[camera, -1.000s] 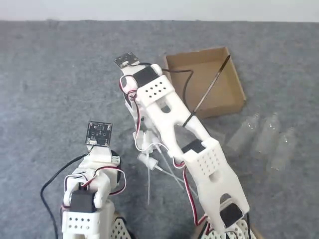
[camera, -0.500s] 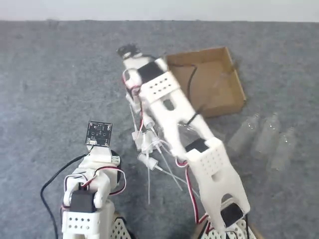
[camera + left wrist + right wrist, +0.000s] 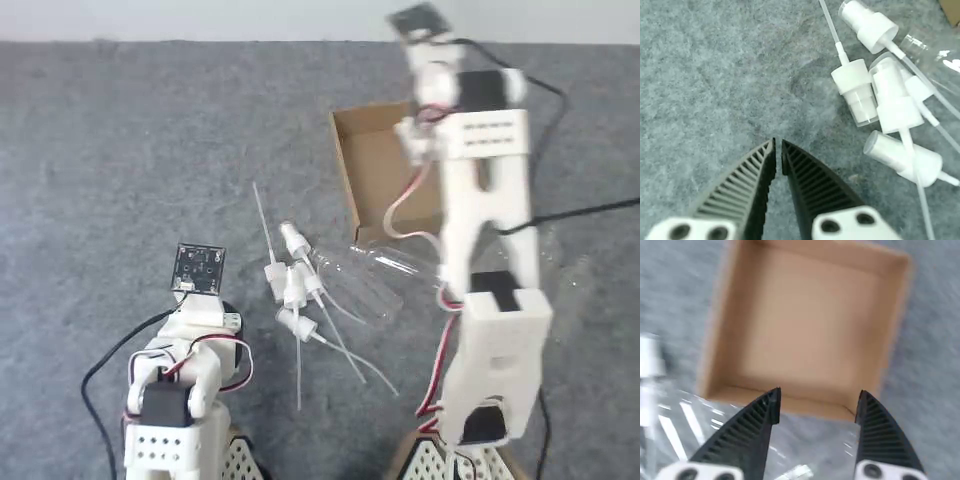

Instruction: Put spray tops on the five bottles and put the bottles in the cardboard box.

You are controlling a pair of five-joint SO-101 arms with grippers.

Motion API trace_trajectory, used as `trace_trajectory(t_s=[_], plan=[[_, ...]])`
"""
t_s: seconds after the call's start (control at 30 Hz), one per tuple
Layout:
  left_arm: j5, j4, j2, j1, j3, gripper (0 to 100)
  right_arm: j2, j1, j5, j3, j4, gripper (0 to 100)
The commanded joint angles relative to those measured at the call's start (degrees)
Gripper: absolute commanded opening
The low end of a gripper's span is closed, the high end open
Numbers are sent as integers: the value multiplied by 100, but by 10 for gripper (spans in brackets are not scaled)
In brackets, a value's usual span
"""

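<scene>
- Grey felt covers the bench (image 3: pixel 110 150), and all the task's things lie on it.
- We see the cardboard box (image 3: pixel 372 175) toward 1 o'clock from the bench's middle, open side up, with part of it hidden behind the right arm (image 3: pixel 485 230).
- We see a clear bottle (image 3: pixel 385 268) lying on its side just at 6 o'clock of the box, with its neck pointing toward 9 o'clock.
- We find one spray top at that neck end, but we cannot tell whether it is seated.
- We count a loose huddle of spray tops (image 3: pixel 295 295) (image 3: pixel 890 100) at 8 o'clock of the bottle, touching one another, most of their thin tubes fanning out toward 5 o'clock but one pointing toward 11 o'clock.
- We find the right fingers (image 3: pixel 771 402) partly open with nothing between them, hanging above the box's wall nearest the bottle; the box's bare floor (image 3: pixel 805 325) lies beyond the tips.
- We find the left fingers (image 3: pixel 771 155) pressed nearly together, gripping nothing, low over bare felt just beside the huddle of tops.
- We see the left arm (image 3: pixel 185 350) folded back at 7 o'clock of the spray tops.
</scene>
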Motion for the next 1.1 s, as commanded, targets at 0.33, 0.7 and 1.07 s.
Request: trace_trajectory(t_s=[0.33,0.7,1.07], plan=[[9,26,-88,-26,-31,12,1165,1288,721,114,-1095,210],[9,26,-88,-26,-31,12,1938,1455,352,114,-1226,14],[9,26,-88,-26,-31,12,1851,1727,457,141,-347,6]])
